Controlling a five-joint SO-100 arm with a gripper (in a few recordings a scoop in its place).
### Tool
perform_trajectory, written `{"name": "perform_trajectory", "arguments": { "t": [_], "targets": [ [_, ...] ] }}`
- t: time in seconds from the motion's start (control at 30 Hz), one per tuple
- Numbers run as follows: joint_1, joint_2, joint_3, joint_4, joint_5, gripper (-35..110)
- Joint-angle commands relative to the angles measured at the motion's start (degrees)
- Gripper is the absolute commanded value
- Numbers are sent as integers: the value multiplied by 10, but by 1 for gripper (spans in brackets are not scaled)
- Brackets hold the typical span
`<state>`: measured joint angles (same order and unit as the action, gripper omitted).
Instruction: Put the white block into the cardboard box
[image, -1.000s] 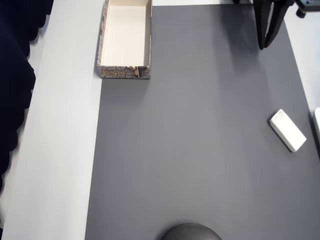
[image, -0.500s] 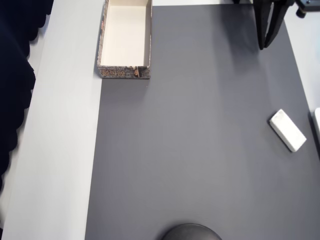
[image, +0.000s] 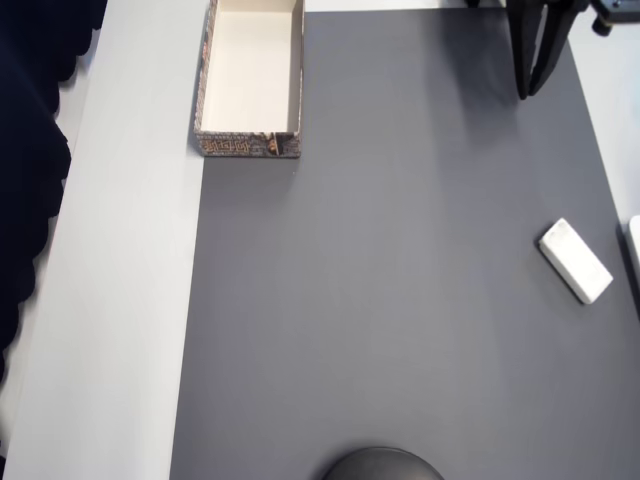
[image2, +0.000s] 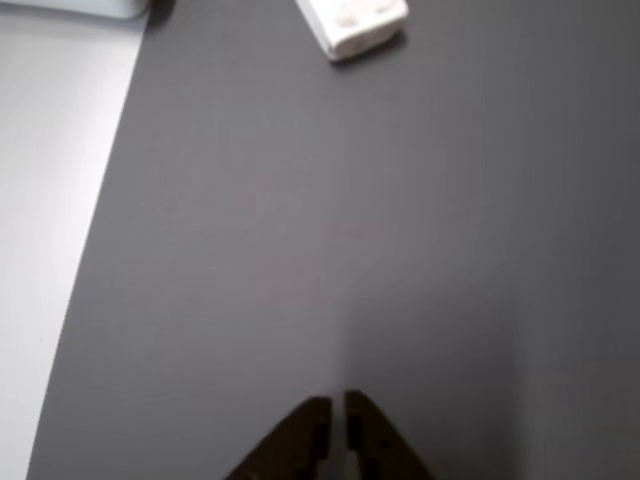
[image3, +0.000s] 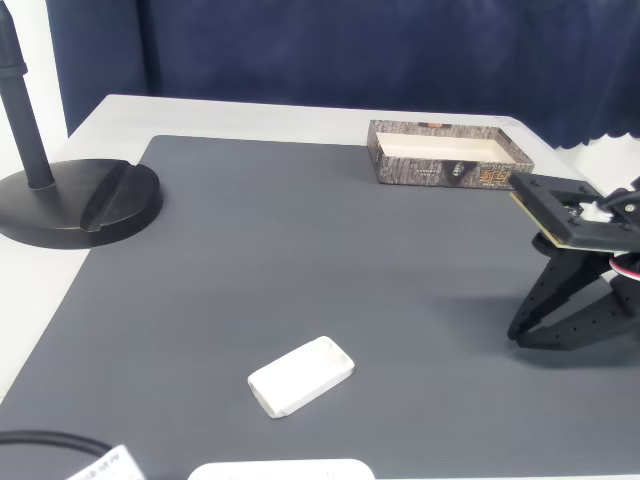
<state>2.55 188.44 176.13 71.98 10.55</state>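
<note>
While the cardboard box (image: 252, 80) is sitting at the top left of the overhead view with its cream inside showing bare, the white block (image: 575, 261) is lying far off at the right on the dark grey mat (image: 400, 300). The hand (image: 532, 88) is pointing down at the top right, its fingers close together.

In the wrist view, the hand (image2: 334, 420) is showing a thin slit between its tips, and the white block (image2: 352, 22) is lying well ahead.

In the fixed view, the cardboard box (image3: 450, 152) is sitting at the back. The white block (image3: 301, 376) is lying near the front, and the hand (image3: 530, 335) is touching the mat at the right. A black round stand (image3: 70, 190) is standing on the desk (image3: 250, 115) at the left.
</note>
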Motion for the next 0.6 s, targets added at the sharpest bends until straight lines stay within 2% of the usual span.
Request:
{"name": "perform_trajectory", "arguments": {
  "t": [0.0,0.47,0.57],
  "targets": [
    [4,20,11,4,3,-2],
    [2,20,11,4,4,-2],
    [2,20,11,3,-22,-2]
  ]
}}
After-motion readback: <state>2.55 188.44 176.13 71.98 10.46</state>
